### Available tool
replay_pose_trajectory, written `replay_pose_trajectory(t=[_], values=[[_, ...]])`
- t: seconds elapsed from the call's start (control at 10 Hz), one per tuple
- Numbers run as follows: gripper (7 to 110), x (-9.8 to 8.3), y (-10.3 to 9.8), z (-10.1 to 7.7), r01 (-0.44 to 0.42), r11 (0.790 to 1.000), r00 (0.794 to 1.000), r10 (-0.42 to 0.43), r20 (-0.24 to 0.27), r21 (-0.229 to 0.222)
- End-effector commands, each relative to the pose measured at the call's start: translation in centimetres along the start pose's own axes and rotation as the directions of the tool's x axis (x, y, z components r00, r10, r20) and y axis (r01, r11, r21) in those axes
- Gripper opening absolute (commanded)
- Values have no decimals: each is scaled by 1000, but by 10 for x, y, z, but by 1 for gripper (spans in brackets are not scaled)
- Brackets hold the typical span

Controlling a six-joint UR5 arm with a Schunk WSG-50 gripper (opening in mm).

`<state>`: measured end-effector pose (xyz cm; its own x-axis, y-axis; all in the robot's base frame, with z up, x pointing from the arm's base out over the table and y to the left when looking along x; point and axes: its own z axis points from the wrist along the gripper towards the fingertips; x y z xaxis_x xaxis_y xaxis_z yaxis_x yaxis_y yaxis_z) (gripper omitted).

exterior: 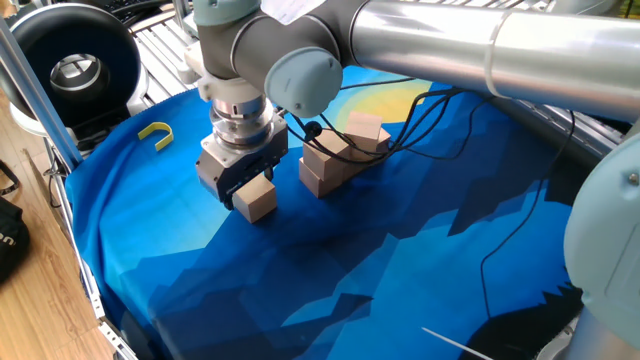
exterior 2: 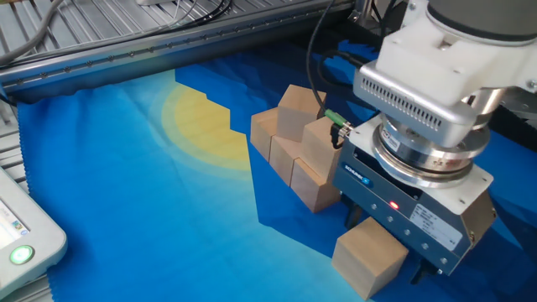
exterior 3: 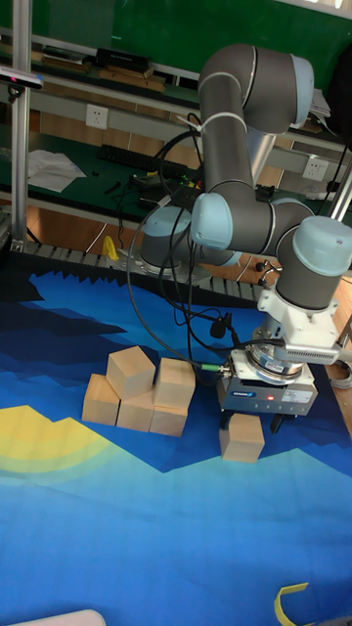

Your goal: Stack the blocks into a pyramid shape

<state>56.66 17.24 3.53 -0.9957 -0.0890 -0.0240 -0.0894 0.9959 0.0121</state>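
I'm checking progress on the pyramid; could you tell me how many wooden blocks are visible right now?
6, if I read the pile right. One lone block sits under the gripper. The pile shows three bottom blocks and two on top; the arm partly hides it in one fixed view.

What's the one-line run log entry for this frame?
phase: pick | gripper: open, straddling lone block on cloth | stack: two layers, unfinished | hook: untouched, far side
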Motion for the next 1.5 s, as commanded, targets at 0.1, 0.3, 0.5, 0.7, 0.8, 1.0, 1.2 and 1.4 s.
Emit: replay_pose_trajectory(t=[0.1,0.3,0.5,0.7,0.8,1.0,1.2,1.4], values=[[66,-6,-5,-2,-3,1000,1000,3,3,-6],[66,-9,-7,1,-1,1000,1000,1,5,-3],[66,-10,-11,1,-62,998,998,62,7,9],[66,-9,-19,1,-110,993,994,110,7,38],[22,-10,-15,1,-111,994,994,111,7,25],[22,-13,-3,0,-116,993,993,116,7,-15],[7,-14,-1,-3,-157,988,988,157,3,-8],[7,-15,-8,-2,-155,988,988,155,8,20]])
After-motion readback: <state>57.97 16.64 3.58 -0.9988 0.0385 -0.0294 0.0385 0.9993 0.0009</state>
